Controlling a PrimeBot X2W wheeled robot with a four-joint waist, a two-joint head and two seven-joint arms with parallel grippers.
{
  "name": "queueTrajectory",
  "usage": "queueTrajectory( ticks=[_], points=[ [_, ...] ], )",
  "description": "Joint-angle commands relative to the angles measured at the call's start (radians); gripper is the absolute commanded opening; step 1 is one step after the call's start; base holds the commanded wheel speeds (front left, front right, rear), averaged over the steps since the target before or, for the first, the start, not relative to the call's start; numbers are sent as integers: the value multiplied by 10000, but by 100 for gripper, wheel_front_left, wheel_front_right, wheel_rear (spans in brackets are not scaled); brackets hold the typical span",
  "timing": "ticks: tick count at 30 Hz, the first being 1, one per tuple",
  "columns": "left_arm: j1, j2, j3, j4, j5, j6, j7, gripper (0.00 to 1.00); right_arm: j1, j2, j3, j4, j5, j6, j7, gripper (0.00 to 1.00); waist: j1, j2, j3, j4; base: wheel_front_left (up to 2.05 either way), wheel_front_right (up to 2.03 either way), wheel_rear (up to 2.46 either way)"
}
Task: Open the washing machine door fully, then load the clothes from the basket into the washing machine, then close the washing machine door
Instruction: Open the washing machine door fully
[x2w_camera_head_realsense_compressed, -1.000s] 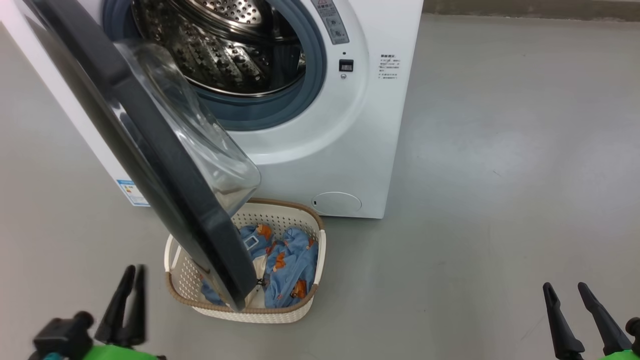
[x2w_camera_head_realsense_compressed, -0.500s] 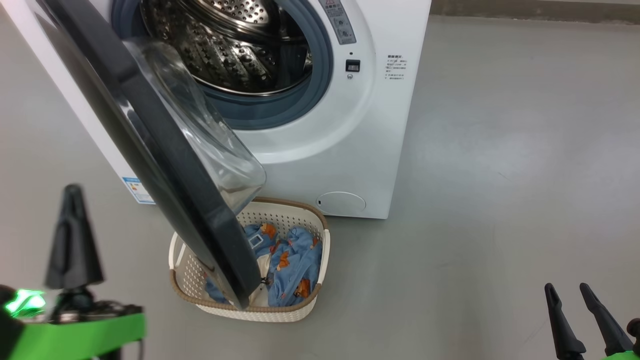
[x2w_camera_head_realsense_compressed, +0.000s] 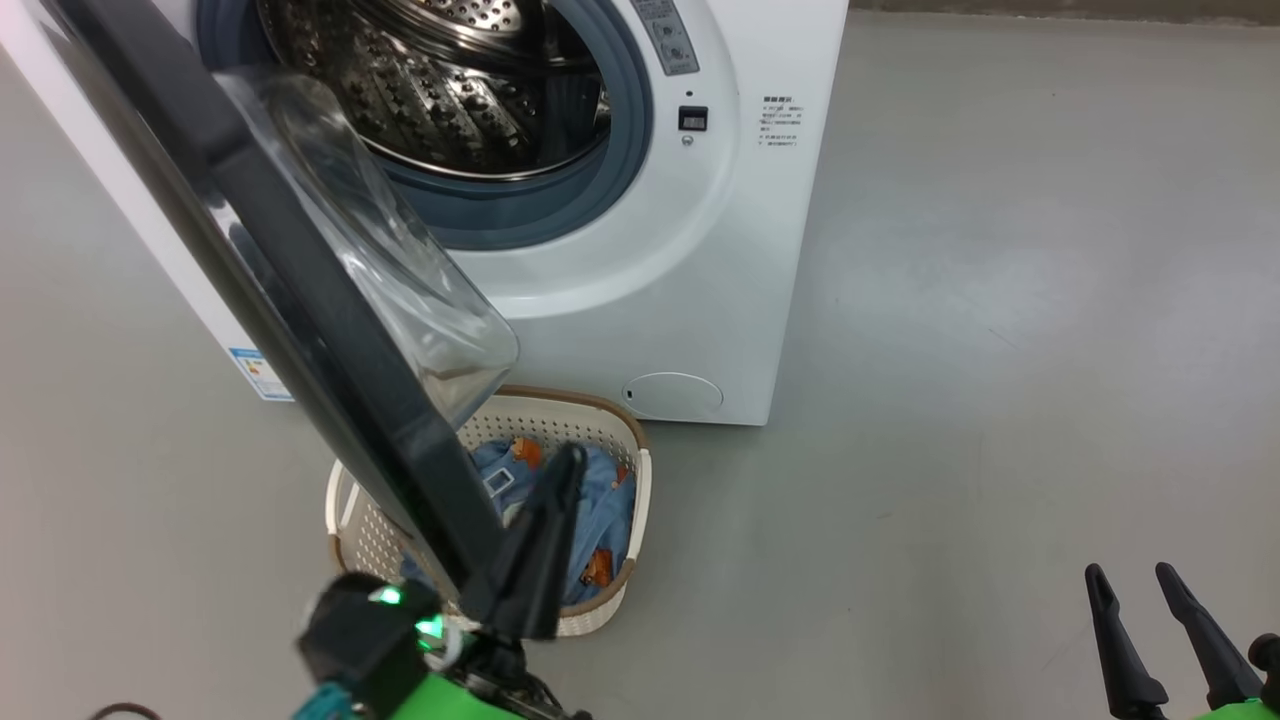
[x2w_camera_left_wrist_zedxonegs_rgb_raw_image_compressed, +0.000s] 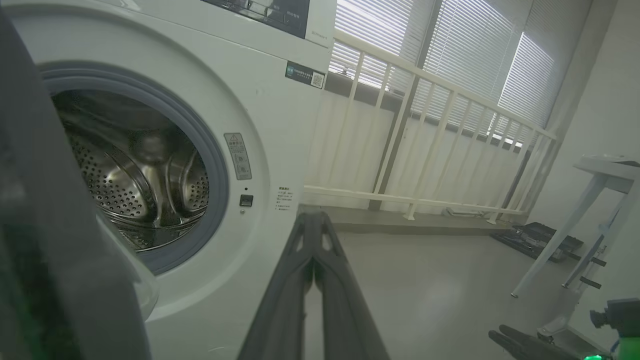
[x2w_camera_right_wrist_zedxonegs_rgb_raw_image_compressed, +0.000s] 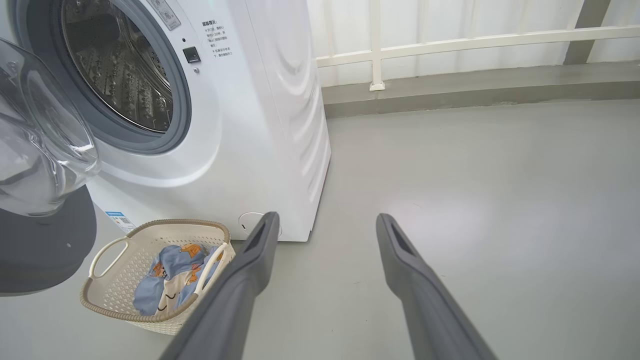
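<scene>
The white washing machine (x2w_camera_head_realsense_compressed: 700, 250) shows its steel drum (x2w_camera_head_realsense_compressed: 450, 90). Its door (x2w_camera_head_realsense_compressed: 300, 300), black-rimmed with a bulging glass porthole, stands part-way open and hangs over the basket (x2w_camera_head_realsense_compressed: 640, 500). Blue printed clothes (x2w_camera_head_realsense_compressed: 610, 500) lie in the basket, partly hidden by the door. My left gripper (x2w_camera_head_realsense_compressed: 568, 465) is shut on nothing, close to the inner side of the door's lower edge, above the basket; I cannot tell whether it touches. In the left wrist view the shut fingers (x2w_camera_left_wrist_zedxonegs_rgb_raw_image_compressed: 312, 220) point at the machine's front. My right gripper (x2w_camera_head_realsense_compressed: 1130, 572) is open low at the right, and its wrist view shows the basket (x2w_camera_right_wrist_zedxonegs_rgb_raw_image_compressed: 100, 300) and clothes (x2w_camera_right_wrist_zedxonegs_rgb_raw_image_compressed: 170, 265).
Bare grey floor (x2w_camera_head_realsense_compressed: 1000, 350) stretches right of the machine. Behind it run a white railing (x2w_camera_left_wrist_zedxonegs_rgb_raw_image_compressed: 425, 150) and window blinds. A white table's legs (x2w_camera_left_wrist_zedxonegs_rgb_raw_image_compressed: 575, 235) and a dark flat object on the floor (x2w_camera_left_wrist_zedxonegs_rgb_raw_image_compressed: 540, 240) stand at the far right.
My left gripper has shut and swung from the far left across to the door's lower edge over the basket. The right arm stays put. The camera shifted slightly.
</scene>
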Motion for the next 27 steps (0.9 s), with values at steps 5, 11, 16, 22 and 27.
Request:
queueTrajectory(
  ticks=[5,11,16,22,27],
  points=[
    [-577,20,170,1335,-256,314,-99,0,-285,-234,242,-204,-93,29,-120,100,0,0,52,-17,0,0,0],
    [-1009,12,512,2758,-547,528,-394,0,-235,-197,171,-222,-121,29,-120,100,0,0,-10,-14,0,0,0],
    [-1118,11,659,3199,-619,614,-487,0,-184,-157,210,-245,-135,29,-120,100,0,0,-74,1,0,0,0],
    [-1093,74,862,3463,-673,585,-547,0,-169,-143,213,-303,-150,29,-120,100,0,0,-65,132,0,0,0],
    [-1039,160,1113,3595,-723,599,-575,0,-180,-166,224,-338,-149,29,-120,100,0,0,-46,302,0,0,0]
  ],
)
